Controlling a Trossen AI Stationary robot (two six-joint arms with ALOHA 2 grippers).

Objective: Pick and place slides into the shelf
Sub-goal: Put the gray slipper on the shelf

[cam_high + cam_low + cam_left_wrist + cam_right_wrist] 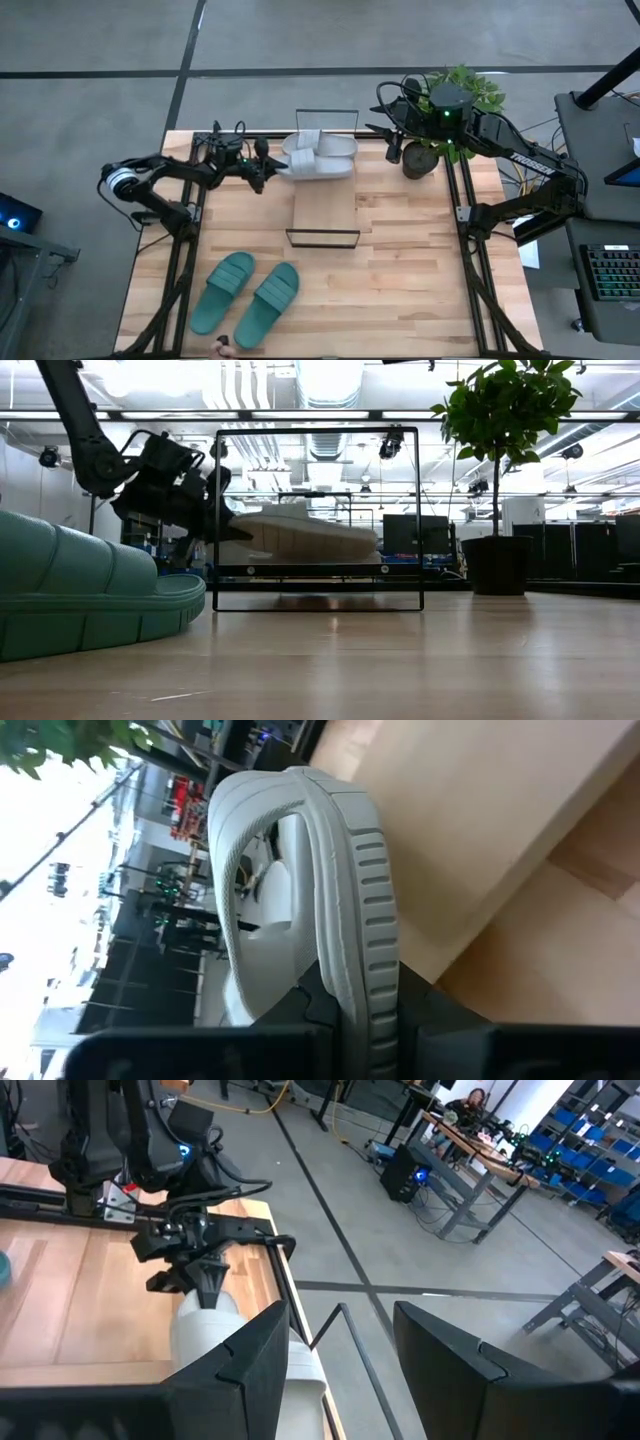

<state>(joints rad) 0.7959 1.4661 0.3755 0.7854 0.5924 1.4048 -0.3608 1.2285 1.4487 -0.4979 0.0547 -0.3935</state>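
Seen from above: a butcher-block table (420, 260) with the shelf (325, 210), a light plank in a thin black wire frame, standing near its centre and running toward 12 o'clock.

At the shelf's 12 o'clock end, a pale grey pair of slides (320, 157), lying side by side across the plank, toes toward 9 o'clock. Immediately at their 9 o'clock side, the left gripper (268, 170), reaching in from the table's 9 o'clock edge and clamped on the toe end of the nearer grey slide (312, 167). In the left wrist view, dark fingers (310, 1010) pinching the ribbed sole edge of that grey slide, its wide strap arching up and away from the gripper. In the low view, the same gripper (225, 525) at the left post of the wire frame, the grey slide held just above the plank, extending toward 3 o'clock from the fingertips.

Near the table's 6 o'clock edge, toward 7 o'clock from the shelf and well apart from both grippers, a teal-green pair of slides (245, 295), angled side by side on the tabletop.

Right gripper (392, 150) hovering at about 1 o'clock from the shelf, beside a potted plant (455, 100), fingers spread apart and holding nothing, the grey pair lying toward its 9 o'clock
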